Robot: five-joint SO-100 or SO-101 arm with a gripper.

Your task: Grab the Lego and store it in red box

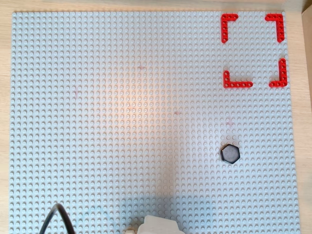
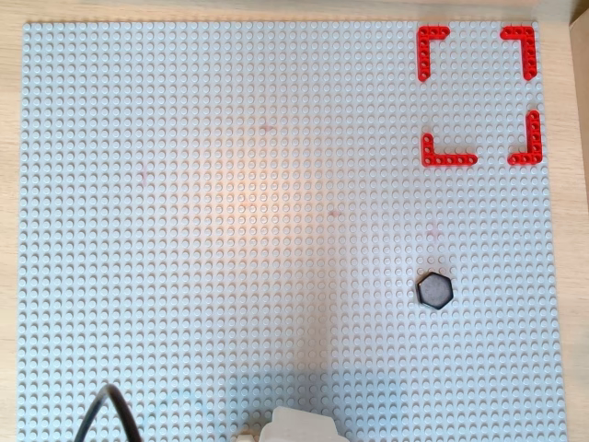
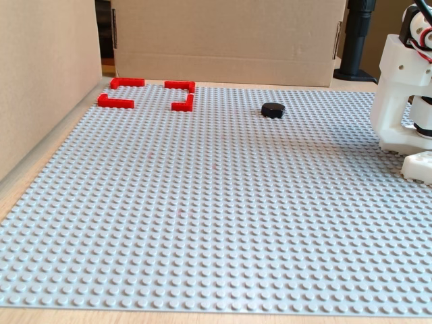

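Cable (image 1: 53, 218) at bottom left of both overhead views, white arm base (image 1: 158, 225) beside it at bottom edge. We see no gripper in any view, so we can't tell jaw state or give offsets from it. Lego (image 1: 230, 153) flat on grey baseplate (image 1: 122, 122), right of arm base. Red box (image 1: 253, 50) at top right, well apart from Lego, nothing inside. Fixed view: red box (image 3: 145, 93) far left, Lego (image 3: 273, 109) mid, arm base (image 3: 405, 101) right.
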